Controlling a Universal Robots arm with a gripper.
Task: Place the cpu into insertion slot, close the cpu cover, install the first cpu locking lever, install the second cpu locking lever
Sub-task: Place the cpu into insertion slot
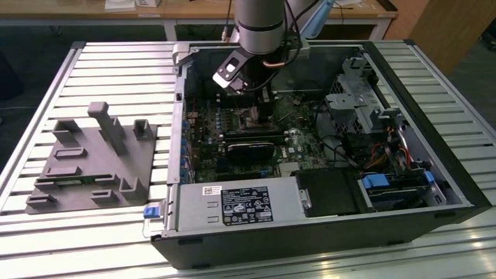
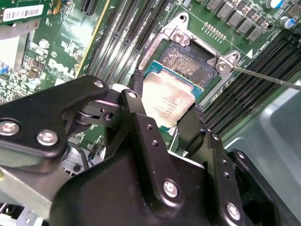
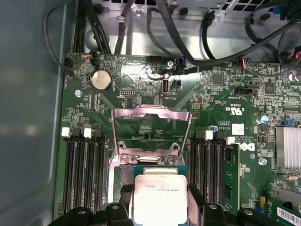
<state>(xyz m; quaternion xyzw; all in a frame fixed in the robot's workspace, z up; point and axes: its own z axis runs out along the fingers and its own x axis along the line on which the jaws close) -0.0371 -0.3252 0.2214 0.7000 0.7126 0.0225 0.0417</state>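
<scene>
A slatted metal worktop (image 1: 116,70) spans the exterior view. An open black computer case (image 1: 442,192) lies on it across the centre and the exterior view's right, its inside facing up. The grey robot arm (image 1: 259,23) comes down from the upper centre of that frame into the case, above the green motherboard (image 1: 302,142). On the exterior view's left, apart from the case, sits a grey moulded fixture (image 1: 89,163) with upright posts. A silver power supply (image 1: 232,203) with a dark label lies along the case's lower edge in the frame.

In the first wrist view the cpu cover (image 3: 151,111) stands swung open. Its silvery frame is raised beyond the socket, and green board shows through its window. Long black memory slots (image 3: 82,174) flank the socket on both sides, and a coin cell (image 3: 101,80) sits near a corner of the board.

In the second wrist view the insertion slot (image 2: 188,61) is uncovered, its grainy contact field showing inside the silvery rim. A thin metal lever (image 2: 268,77) juts out from one corner of the rim.

The claw (image 2: 164,101) is closed to the width of the cpu (image 2: 164,110), with its two black fingers (image 2: 193,125) pressing opposite edges of the chip. The cpu hangs over the near part of the slot and overlaps it partly. Whether it touches the slot cannot be told.
</scene>
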